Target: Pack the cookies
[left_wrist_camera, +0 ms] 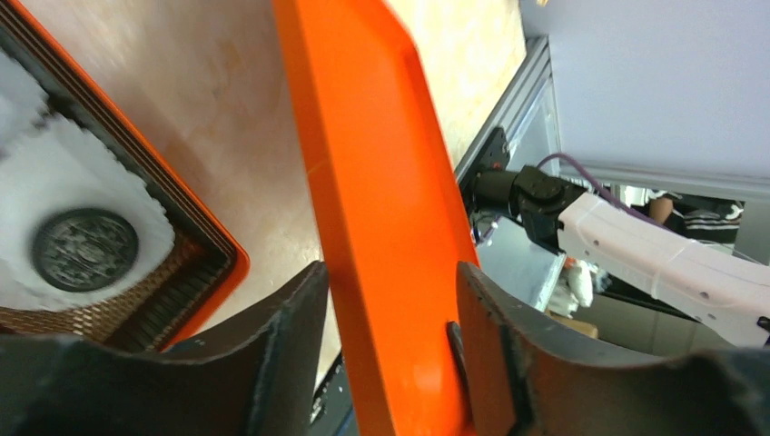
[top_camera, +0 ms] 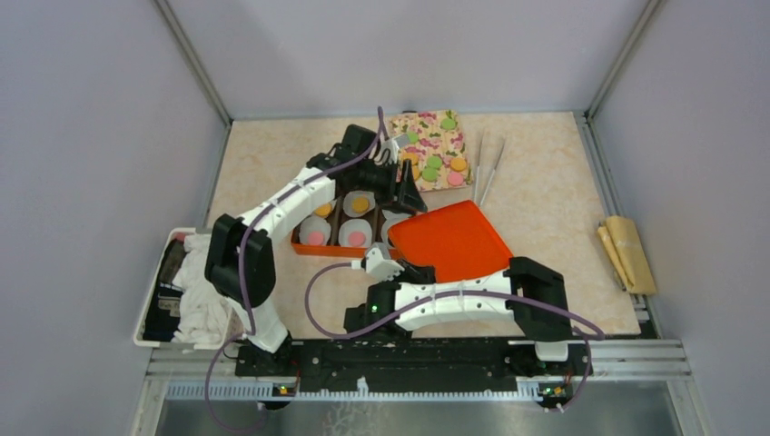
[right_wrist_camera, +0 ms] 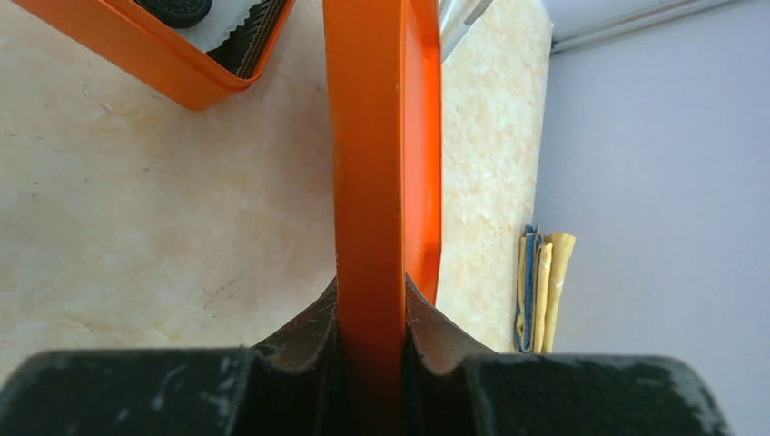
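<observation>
1. Top external view: the orange box (top_camera: 318, 250) lies in front of the left arm. Its white paper liners (top_camera: 309, 222) each hold one of the cookies (top_camera: 360, 205), orange and pink from this angle.
2. More cookies in green, orange and pink lie on a floral board (top_camera: 427, 118) just behind the box's right end.
3. The orange lid (top_camera: 459, 241) lies to the right of the box, its left edge next to the box's right end and lifted on that side.
4. The left gripper (top_camera: 406, 195) is at the box's far right corner, over the lid's far edge. In the left wrist view its fingers (left_wrist_camera: 272, 354) are spread on either side of that edge, and a sliver of table shows between one finger and the lid, so this is not a firm pinch.
5. The right gripper (top_camera: 399, 268) is just in front of the box's right end. The right wrist view shows its fingers pressed tight on the lid's rim, holding it edge-on.
6. The left wrist view also shows a black cookie lying flat in a liner inside the box's corner.
7. Metal tongs (top_camera: 490, 168) lie to the right of the box, beyond the board. A folded yellow cloth (top_camera: 626, 254) lies well to the right, and a white bin (top_camera: 150, 309) of rags stands to the left.
</observation>
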